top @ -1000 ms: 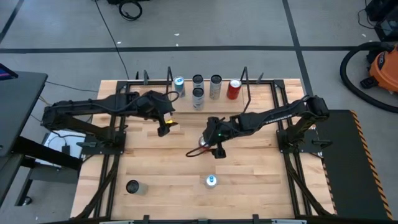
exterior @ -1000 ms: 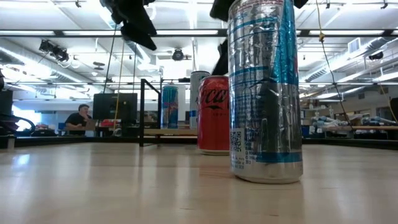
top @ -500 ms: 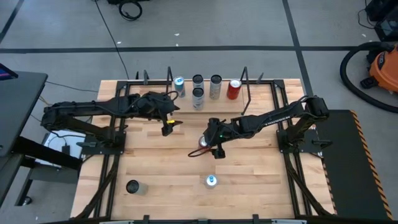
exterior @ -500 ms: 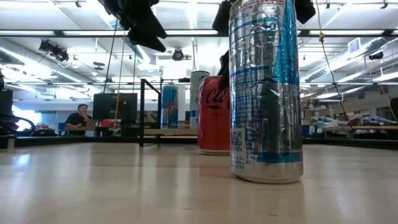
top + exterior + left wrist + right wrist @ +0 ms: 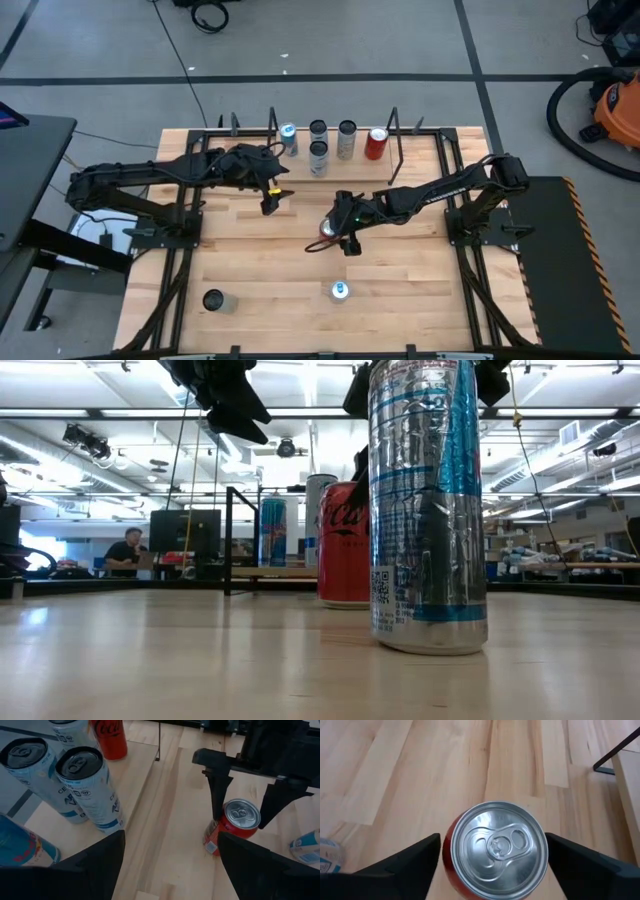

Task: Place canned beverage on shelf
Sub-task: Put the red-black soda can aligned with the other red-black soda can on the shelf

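- Butcher-block table (image 5: 250, 270) stands on a grey floor; low view looks past it to a workshop w/ ceiling strip lights, and a person (image 5: 127, 550) sits at a monitor far back.
- Shelf (image 5: 345, 160) sits along the table's far edge, centre, black rod uprights at both ends. On it: blue/silver can (image 5: 288, 137), two slim silver cans (image 5: 318, 129) (image 5: 346, 133) behind, another slim one (image 5: 319, 155) in front, and a red Coca-Cola can (image 5: 376, 143) at the right end.
- Writing: black "Coca-Cola" script partly readable on the shelf's red can in left wrist view; the slim pale cans there show "CE…" only, rest unreadable.
- Red can (image 5: 322, 236) stands upright on the table mid-area, near side of the shelf, well apart from it; silver top w/ pull tab faces up.
- Right gripper (image 5: 335, 238) reaches in from the right edge, arm stretched low & long, wrist pointing down; fingers (image 5: 218, 790) apart, one on each side of the red can, not clamped on it.
- Left gripper (image 5: 271, 197) hangs above the table just off the shelf's left-front corner, arm extended from the left edge; fingers spread, holding nothing.
- Blue/silver tall can (image 5: 340, 291) stands toward the near edge, centre; QR code on its side in low view, text too small to read.
- Dark can (image 5: 213, 300) near the near-left corner.
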`<control>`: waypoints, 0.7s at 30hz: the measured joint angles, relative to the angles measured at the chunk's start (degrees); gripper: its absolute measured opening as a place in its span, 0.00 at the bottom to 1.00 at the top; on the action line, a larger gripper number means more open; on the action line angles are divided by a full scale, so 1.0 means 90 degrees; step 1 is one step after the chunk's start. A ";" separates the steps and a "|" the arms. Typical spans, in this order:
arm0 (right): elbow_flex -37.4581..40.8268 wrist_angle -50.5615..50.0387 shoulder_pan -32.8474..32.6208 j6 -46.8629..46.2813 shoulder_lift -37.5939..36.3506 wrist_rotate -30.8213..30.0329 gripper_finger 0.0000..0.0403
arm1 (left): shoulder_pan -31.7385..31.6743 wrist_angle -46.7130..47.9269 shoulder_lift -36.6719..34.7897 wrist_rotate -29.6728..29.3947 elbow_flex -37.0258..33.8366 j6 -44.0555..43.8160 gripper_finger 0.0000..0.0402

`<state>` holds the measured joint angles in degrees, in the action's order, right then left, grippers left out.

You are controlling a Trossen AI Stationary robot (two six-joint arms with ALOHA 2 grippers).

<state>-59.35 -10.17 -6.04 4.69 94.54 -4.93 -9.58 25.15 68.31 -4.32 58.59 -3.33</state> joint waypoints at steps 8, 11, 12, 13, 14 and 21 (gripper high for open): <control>-0.0009 -0.0045 0.0000 -0.0031 -0.0029 0.0001 0.72 | 0.0000 0.0000 0.0000 0.0000 0.0000 0.0017 0.79; -0.0075 -0.0215 0.0000 0.0007 -0.0098 0.0039 0.72 | 0.0000 0.0008 0.0002 0.0000 0.0000 0.0016 0.79; -0.0113 -0.0270 0.0000 0.0037 -0.0143 0.0065 0.72 | 0.0000 0.0018 0.0002 0.0000 0.0000 0.0017 0.79; -0.0159 -0.0347 0.0000 0.0084 -0.0212 0.0080 0.72 | 0.0000 0.0043 0.0002 0.0000 0.0000 0.0017 0.79; -0.0214 -0.0466 0.0000 0.0143 -0.0305 0.0066 0.72 | 0.0000 0.0050 0.0002 0.0002 0.0000 0.0015 0.79; -0.0532 -0.1574 0.0070 0.0533 -0.1371 -0.0426 0.72 | 0.0000 0.0070 0.0002 0.0002 0.0000 0.0015 0.79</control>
<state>-64.14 -24.34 -5.42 9.49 82.20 -8.76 -9.58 25.77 68.34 -4.30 58.59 -3.20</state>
